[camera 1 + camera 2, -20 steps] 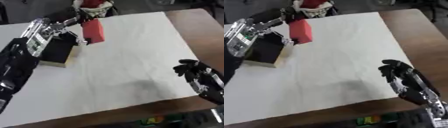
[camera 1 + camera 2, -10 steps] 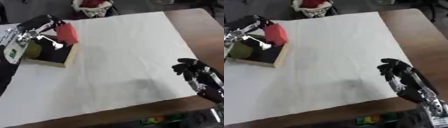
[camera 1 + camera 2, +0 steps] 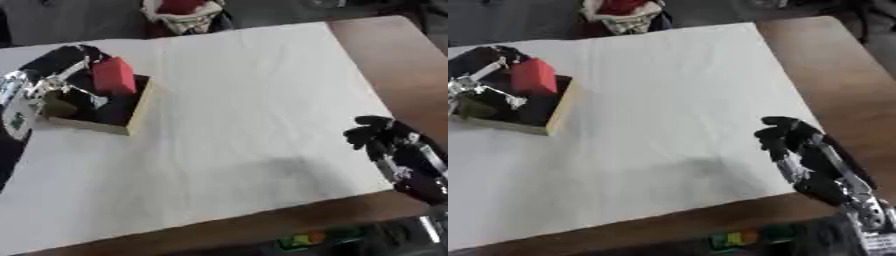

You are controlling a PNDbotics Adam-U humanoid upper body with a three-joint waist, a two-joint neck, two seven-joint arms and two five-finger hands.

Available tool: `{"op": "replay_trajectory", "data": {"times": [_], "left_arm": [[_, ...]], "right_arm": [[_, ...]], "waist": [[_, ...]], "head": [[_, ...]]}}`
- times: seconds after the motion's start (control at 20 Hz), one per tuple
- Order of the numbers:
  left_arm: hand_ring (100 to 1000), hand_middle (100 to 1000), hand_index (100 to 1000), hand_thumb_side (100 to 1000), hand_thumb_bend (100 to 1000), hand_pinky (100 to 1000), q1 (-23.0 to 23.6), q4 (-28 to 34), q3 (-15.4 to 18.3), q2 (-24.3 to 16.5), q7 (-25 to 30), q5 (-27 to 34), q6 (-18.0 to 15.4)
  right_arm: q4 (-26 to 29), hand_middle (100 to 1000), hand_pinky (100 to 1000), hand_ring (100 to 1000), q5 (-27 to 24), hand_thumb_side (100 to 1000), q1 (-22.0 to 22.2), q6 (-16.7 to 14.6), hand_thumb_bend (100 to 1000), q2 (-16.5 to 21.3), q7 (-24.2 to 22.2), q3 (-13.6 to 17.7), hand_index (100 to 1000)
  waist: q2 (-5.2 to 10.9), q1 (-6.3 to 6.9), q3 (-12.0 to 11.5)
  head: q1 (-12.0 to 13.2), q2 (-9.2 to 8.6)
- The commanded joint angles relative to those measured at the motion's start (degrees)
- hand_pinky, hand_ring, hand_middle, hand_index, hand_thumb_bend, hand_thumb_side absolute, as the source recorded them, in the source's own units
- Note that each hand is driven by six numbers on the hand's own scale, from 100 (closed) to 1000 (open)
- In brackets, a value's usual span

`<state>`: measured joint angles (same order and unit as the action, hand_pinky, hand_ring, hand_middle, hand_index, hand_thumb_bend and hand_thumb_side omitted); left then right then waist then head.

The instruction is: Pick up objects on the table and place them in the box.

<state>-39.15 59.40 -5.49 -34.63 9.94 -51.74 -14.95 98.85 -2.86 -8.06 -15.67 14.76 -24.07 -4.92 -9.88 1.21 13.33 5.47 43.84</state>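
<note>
Lowered since a second ago, the red block [image 3: 114,76] is now sitting inside the box [image 3: 131,111], apparently upright. Left hand [image 3: 54,82] is curling around it, fingers on both sides. Right hand [image 3: 798,147] is idling at the white cloth's [image 3: 245,110] edge, fingers relaxed, holding nothing.

A brown table [image 3: 398,55] carries a white cloth [image 3: 245,110] bearing a box [image 3: 131,112].

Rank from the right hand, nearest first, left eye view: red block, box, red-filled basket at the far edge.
From the right hand, low right:
1. Box, left side of the cloth.
2. Red block, in the box, at the left hand.
3. Basket, far edge.
</note>
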Motion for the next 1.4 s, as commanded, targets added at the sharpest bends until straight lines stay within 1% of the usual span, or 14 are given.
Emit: {"op": "replay_trajectory", "data": {"times": [0.05, 0.2, 0.35, 0.5, 0.55, 0.7, 0.75, 0.8, 0.9, 1.1, 1.2, 1.25, 1.3, 1.4], "left_arm": [[743, 804, 913, 620, 498, 760, -0.46, 0.75, 1.03, -1.62, -1.18, -0.12, 0.17], [763, 836, 921, 679, 558, 779, 1.71, 4.28, 2.96, -2.98, -3.1, 0.9, -0.57], [772, 860, 931, 706, 573, 784, 4.23, 9.09, 4.05, -4.21, -3.36, 2.56, -0.41], [766, 854, 928, 701, 554, 771, 6.75, 13.69, 5.19, -5.07, -3.25, 4.8, 0.24], [723, 798, 906, 655, 463, 709, 7.41, 15.11, 5.59, -5.01, -3.15, 5.46, 0.7], [667, 734, 876, 571, 268, 627, 10.52, 19.8, 8.45, -3.76, -5.18, 8.17, 0.78], [663, 727, 871, 559, 245, 619, 11.71, 21.38, 9.13, -3.26, -6.09, 9.12, 0.75], [647, 706, 860, 546, 193, 596, 12.98, 22.94, 9.71, -2.74, -7.02, 10.08, 0.85], [629, 678, 843, 570, 100, 561, 15.86, 26.09, 10.94, -1.06, -8.94, 12.01, 1.16], [620, 661, 832, 605, 100, 535, 20.83, 32.24, 11.09, 3.1, -12.72, 15.8, -0.18], [620, 661, 832, 605, 100, 535, 22.36, 35.27, 10.51, 3.57, -14.33, 17.66, 0.61], [609, 643, 822, 675, 100, 510, 22.94, 36.79, 10.25, 3.6, -14.6, 18.6, 1.32], [600, 624, 809, 704, 100, 497, 23.82, 38.24, 10.04, 4.18, -15.04, 19.51, 1.41], [600, 624, 809, 704, 100, 497, 26.2, 41.03, 9.75, 6.32, -16.43, 21.23, 0.51]], "right_arm": [[0.49, 509, 766, 771, 0.06, 470, -0.49, -0.09, 100, 0.58, 0.25, 0.56, 833], [0.47, 509, 766, 771, 0.13, 470, -0.42, -0.09, 100, 0.64, 0.34, 0.72, 833], [0.48, 509, 766, 771, 0.18, 470, -0.41, -0.1, 100, 0.68, 0.39, 0.77, 833], [0.5, 509, 766, 771, 0.22, 470, -0.42, -0.11, 100, 0.68, 0.43, 0.82, 833], [0.5, 509, 766, 771, 0.22, 470, -0.41, -0.11, 100, 0.69, 0.46, 0.87, 833], [0.54, 509, 766, 771, 0.24, 470, -0.45, -0.18, 100, 0.73, 0.63, 1.02, 833], [0.55, 509, 766, 771, 0.25, 470, -0.48, -0.2, 100, 0.73, 0.66, 1.04, 833], [0.56, 509, 766, 771, 0.26, 470, -0.49, -0.21, 100, 0.72, 0.69, 1.07, 833], [0.57, 509, 766, 771, 0.29, 470, -0.49, -0.22, 100, 0.75, 0.77, 1.15, 833], [0.59, 509, 766, 771, 0.3, 470, -0.53, -0.2, 100, 0.73, 0.85, 1.18, 834], [0.61, 509, 766, 771, 0.3, 470, -0.57, -0.19, 100, 0.73, 0.85, 1.17, 834], [0.63, 510, 766, 771, 0.29, 470, -0.61, -0.19, 100, 0.72, 0.84, 1.16, 837], [0.71, 510, 766, 771, 0.23, 470, -0.81, -0.22, 100, 0.57, 0.87, 1.16, 839], [0.76, 510, 766, 771, 0.17, 470, -1.01, -0.2, 100, 0.46, 0.95, 1.19, 839]], "waist": [[0.74, -0.04, -0.13], [0.74, 0.01, -0.48], [0.73, 0.06, -0.77], [0.71, 0.05, -0.98], [0.69, -0.01, -1.11], [0.59, -0.19, -1.51], [0.55, -0.23, -1.62], [0.5, -0.26, -1.75], [0.4, -0.33, -2.04], [0.28, -0.31, -2.39], [0.25, -0.28, -2.41], [0.21, -0.31, -2.42], [-0.04, -0.57, -2.51], [-0.22, -0.69, -2.59]], "head": [[-0.26, 0.28], [-0.49, 0.28], [-0.66, 0.28], [-0.81, 0.28], [-0.89, 0.28], [-1.01, 0.28], [-1.02, 0.28], [-1.06, 0.28], [-1.1, 0.28], [-0.78, 0.28], [-0.73, 0.28], [-0.67, 0.28], [-0.35, 0.27], [-0.07, 0.27]]}}
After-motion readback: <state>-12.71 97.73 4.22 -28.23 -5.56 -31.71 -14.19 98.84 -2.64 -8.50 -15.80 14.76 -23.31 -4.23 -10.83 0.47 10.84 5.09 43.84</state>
